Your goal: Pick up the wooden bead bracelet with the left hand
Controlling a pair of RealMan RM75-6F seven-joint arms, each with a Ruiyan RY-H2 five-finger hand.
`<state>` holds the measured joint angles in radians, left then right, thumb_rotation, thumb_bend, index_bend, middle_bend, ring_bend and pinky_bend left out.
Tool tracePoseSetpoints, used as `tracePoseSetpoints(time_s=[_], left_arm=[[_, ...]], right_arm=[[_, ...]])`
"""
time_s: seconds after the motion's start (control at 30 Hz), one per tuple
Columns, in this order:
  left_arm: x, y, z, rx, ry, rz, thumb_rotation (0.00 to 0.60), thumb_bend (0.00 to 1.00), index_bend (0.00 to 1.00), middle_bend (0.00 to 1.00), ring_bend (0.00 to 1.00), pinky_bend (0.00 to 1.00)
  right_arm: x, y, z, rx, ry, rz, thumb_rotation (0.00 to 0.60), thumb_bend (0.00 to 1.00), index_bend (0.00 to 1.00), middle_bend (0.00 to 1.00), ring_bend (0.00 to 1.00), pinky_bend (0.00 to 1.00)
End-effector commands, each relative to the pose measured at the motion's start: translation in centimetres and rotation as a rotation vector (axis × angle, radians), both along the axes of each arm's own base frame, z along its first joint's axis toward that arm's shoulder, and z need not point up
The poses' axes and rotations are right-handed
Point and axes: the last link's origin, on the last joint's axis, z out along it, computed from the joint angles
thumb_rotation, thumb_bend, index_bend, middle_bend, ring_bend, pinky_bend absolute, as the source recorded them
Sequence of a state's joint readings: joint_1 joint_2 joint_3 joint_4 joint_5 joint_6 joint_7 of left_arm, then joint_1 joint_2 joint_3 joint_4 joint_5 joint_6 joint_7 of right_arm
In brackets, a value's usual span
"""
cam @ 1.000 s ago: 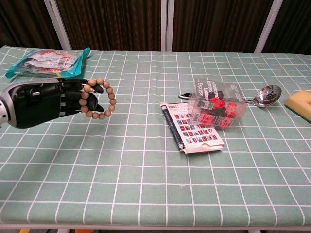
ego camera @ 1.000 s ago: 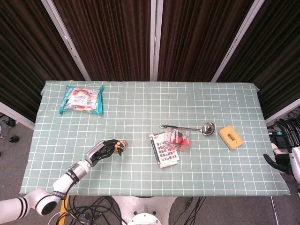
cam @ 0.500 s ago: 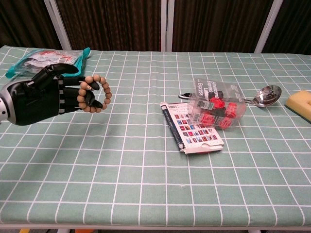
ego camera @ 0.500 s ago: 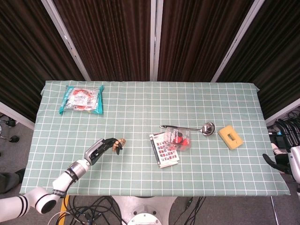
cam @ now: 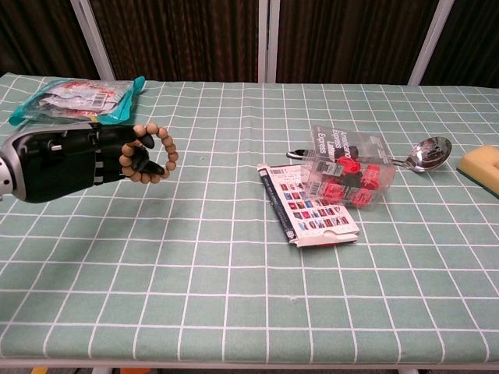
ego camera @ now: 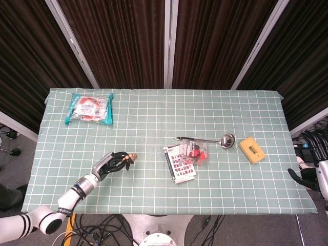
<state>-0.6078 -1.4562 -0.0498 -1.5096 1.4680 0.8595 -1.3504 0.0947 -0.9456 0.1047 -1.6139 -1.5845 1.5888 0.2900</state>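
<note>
The wooden bead bracelet [cam: 160, 145] is a ring of light brown beads, held above the checked table by my black left hand [cam: 74, 159]. The hand's fingertips pinch its near side, and the loop stands out to the right of them. From the head view the same left hand [ego camera: 111, 163] shows at the front left of the table with the bracelet [ego camera: 131, 158] at its fingertips. My right hand [ego camera: 307, 179] hangs off the table's right edge, only partly in view; how its fingers stand is unclear.
A teal snack packet [ego camera: 89, 108] lies at the back left. Mid-table lie a clear box of red items [cam: 345, 171] on a printed card [cam: 307, 206], with a metal spoon [cam: 423, 153] behind. At the right sits a yellow sponge [ego camera: 252, 149].
My left hand has drawn slightly back and left with the bracelet, turning a little; the loop now shows more edge-on. Nothing else has moved.
</note>
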Motion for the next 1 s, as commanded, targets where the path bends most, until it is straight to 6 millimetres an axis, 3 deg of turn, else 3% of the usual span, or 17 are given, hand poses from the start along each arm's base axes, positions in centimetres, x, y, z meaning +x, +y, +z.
tracePoseSetpoints(time_s=[0.03, 0.33, 0.77, 1.0], left_arm=[[0.0, 0.0, 0.03, 0.004, 0.002, -0.002, 0.469, 0.53, 0.5, 0.63, 0.33, 0.06], [0.12, -0.12, 0.01, 0.005, 0.006, -0.004, 0.44, 0.56, 0.51, 0.64, 0.33, 0.06], [0.48, -0.46, 0.22, 0.007, 0.007, -0.014, 0.597, 0.77, 0.52, 0.64, 0.33, 0.06], [0.79, -0.66, 0.15, 0.01, 0.018, -0.041, 0.6, 0.83, 0.44, 0.58, 0.33, 0.06]], right_arm=[[-0.03, 0.03, 0.01, -0.001, 0.0, 0.0, 0.6, 0.1, 0.0, 0.06, 0.0, 0.0], [-0.1, 0.2, 0.14, -0.006, -0.001, 0.001, 0.6, 0.1, 0.0, 0.06, 0.0, 0.0], [-0.11, 0.39, 0.29, -0.01, -0.003, 0.007, 0.6, 0.1, 0.0, 0.06, 0.0, 0.0], [-0.22, 0.44, 0.35, -0.01, -0.005, 0.005, 0.6, 0.1, 0.0, 0.06, 0.0, 0.0]])
